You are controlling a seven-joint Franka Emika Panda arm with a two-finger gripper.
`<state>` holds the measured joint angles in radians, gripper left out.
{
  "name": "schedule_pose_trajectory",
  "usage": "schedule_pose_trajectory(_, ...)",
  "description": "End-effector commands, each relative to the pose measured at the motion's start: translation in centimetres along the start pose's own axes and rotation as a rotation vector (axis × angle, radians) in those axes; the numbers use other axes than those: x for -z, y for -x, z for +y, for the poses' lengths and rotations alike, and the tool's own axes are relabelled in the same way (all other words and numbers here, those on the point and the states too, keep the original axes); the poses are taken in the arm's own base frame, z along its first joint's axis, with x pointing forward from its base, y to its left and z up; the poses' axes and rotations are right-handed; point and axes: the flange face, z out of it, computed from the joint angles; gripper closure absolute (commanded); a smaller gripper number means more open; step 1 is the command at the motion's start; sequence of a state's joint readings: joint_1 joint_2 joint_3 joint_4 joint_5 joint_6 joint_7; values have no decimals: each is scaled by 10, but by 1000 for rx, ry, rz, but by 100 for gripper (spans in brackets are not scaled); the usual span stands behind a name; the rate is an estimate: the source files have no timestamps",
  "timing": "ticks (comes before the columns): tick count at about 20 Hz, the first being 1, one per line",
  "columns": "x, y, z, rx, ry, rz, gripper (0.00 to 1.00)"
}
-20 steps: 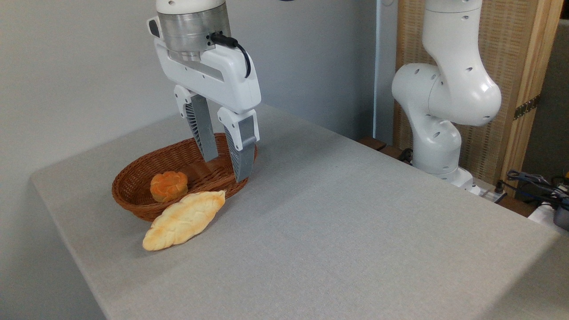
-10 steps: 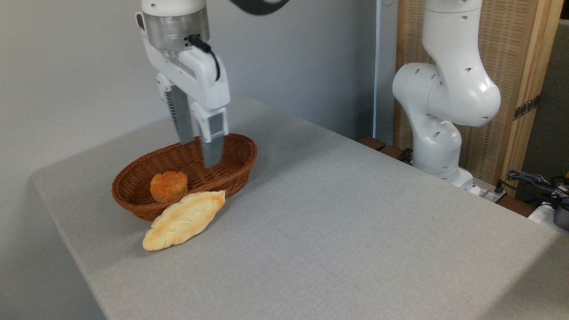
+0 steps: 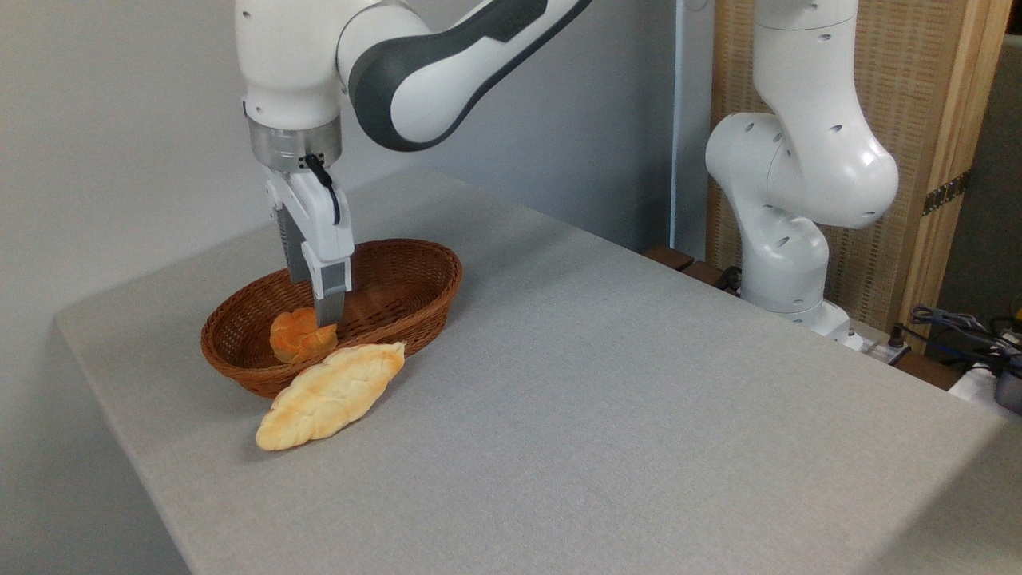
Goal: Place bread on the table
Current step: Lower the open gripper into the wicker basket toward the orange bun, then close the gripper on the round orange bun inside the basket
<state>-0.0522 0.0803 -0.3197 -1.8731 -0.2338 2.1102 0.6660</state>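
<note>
The bread (image 3: 294,339), a small round orange-brown bun with a cracked top, lies in the brown wicker basket (image 3: 399,275) near its front left wall. My gripper (image 3: 318,315) hangs straight down over the bun, turned at an angle to the camera. Its near finger (image 3: 329,297) reaches the bun's right top edge, while the far finger is mostly visible behind it, to the left. The two fingers stand offset, so the gripper is open, with nothing held. The basket rests on the table (image 3: 607,415), covered in light grey cloth.
A long pale braided loaf (image 3: 331,394) lies on the cloth, leaning against the basket's front rim. The arm's white base (image 3: 790,216) stands at the table's far right edge, with cables beyond it.
The gripper has moved left and down inside the basket, rotating slightly, and now sits right at the bun. The bun and the loaf have not moved.
</note>
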Motion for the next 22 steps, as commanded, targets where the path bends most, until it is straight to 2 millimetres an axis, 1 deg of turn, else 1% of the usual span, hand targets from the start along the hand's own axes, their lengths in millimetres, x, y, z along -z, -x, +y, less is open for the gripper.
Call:
schedule_pose_trajectory(1,-30,0,10,-41,-19,-15,0)
schedule_pose_trajectory(3,-51,4,11,-86,-57,-53,0)
schedule_pose_trajectory(4,-60,-1,19,-105,-51,-58,0)
schedule_pose_trajectory(7,-67,-6,16,-101,-68,-20,0)
schedule_pose_trajectory(9,-76,-10,13,-68,-79,12,0)
schedule_pose_trajectory(10,-77,-13,12,-61,-90,31,1)
schedule_pose_trajectory(13,-80,-14,12,-62,-91,34,25)
schedule_pose_trajectory(14,-81,-13,12,-62,-90,33,36)
schedule_pose_trajectory(15,-81,-13,12,-62,-90,33,51)
schedule_pose_trajectory(16,-81,-13,12,-62,-90,33,61)
schedule_pose_trajectory(17,-80,-14,12,-62,-91,34,68)
schedule_pose_trajectory(20,-80,-14,12,-62,-92,35,72)
schedule_pose_trajectory(22,-79,-14,11,-61,-92,37,72)
